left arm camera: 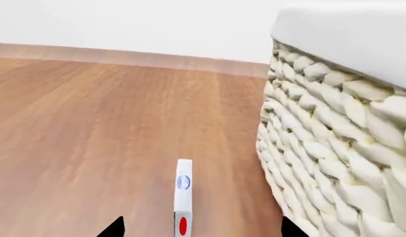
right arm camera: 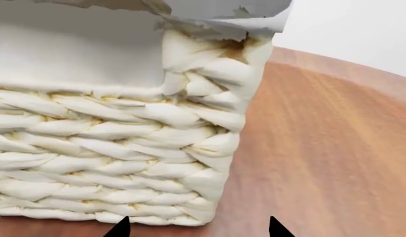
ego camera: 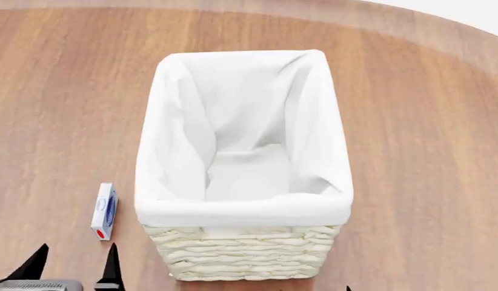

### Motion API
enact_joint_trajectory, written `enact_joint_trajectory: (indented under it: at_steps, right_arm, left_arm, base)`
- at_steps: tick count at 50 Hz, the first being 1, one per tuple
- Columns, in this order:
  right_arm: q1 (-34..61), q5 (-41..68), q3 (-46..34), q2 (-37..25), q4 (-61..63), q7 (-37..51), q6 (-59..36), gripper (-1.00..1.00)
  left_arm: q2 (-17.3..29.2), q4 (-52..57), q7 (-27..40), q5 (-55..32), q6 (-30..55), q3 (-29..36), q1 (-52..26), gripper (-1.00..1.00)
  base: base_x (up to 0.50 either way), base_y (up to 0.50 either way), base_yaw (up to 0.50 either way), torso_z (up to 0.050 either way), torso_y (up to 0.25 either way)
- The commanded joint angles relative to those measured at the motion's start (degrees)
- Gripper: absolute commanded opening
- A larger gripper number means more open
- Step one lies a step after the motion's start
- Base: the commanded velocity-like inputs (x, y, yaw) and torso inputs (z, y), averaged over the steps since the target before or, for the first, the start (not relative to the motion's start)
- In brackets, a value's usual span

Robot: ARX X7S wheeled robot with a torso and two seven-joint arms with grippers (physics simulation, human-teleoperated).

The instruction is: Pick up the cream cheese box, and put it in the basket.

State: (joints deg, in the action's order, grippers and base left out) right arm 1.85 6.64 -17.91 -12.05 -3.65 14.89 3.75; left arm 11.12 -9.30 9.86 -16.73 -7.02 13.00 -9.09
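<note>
The cream cheese box (ego camera: 104, 211) stands on its thin edge on the wooden floor, just left of the basket (ego camera: 242, 248). It is white-grey with a blue oval and a red mark. The basket is tall, woven, cream, with a white liner over its rim. My left gripper (ego camera: 75, 262) is open, a little nearer than the box, its two black tips showing at the head view's lower left. In the left wrist view the box (left arm camera: 183, 197) lies between the open tips (left arm camera: 201, 228), with the basket's wall (left arm camera: 335, 148) to one side. My right gripper (right arm camera: 197, 228) is open and empty at the basket's near corner (right arm camera: 210, 148).
A wooden floor (ego camera: 427, 121) surrounds the basket. A pale wall with a baseboard (left arm camera: 124, 54) runs along the far side. The basket's inside (ego camera: 245, 170) holds only the liner.
</note>
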Motion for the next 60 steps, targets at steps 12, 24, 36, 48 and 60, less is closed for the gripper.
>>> enact_joint_trajectory:
  at_steps: [12, 24, 36, 48, 60]
  right_arm:
    - [-0.3, 1.1, 0.1, -0.7, 1.4, 0.6, -0.1, 1.00]
    - [-0.2, 1.7, 0.1, -1.1, 1.8, 0.8, -0.3, 1.00]
    - [-0.5, 2.0, -0.1, -1.4, 2.4, 1.1, -0.2, 1.00]
    - [-0.7, 2.6, -0.3, -1.8, 3.2, 1.3, -0.3, 1.00]
    - [-1.6, 3.1, -0.5, -2.5, 5.1, 1.4, -0.4, 1.00]
  left_arm:
    - [-2.5, -25.5, -10.8, -10.3, 10.3, -1.8, -23.1, 1.00]
    - [-7.6, -65.5, -18.5, -8.7, -2.8, -3.5, -42.0, 1.00]
    - [-7.9, -65.6, -17.7, -5.4, -2.2, -6.5, -42.4, 1.00]
    - [-8.3, -65.6, -16.5, 0.2, -0.5, -12.3, -42.6, 1.00]
    - [-8.3, -65.7, -9.2, 9.6, 1.0, -16.8, -43.0, 1.00]
  base:
    - [0.00, 0.00, 0.00, 0.000, 0.000]
    - [0.00, 0.00, 0.00, 0.000, 0.000]
    - [0.00, 0.00, 0.00, 0.000, 0.000]
    - [0.00, 0.00, 0.00, 0.000, 0.000]
    - [0.00, 0.00, 0.00, 0.000, 0.000]
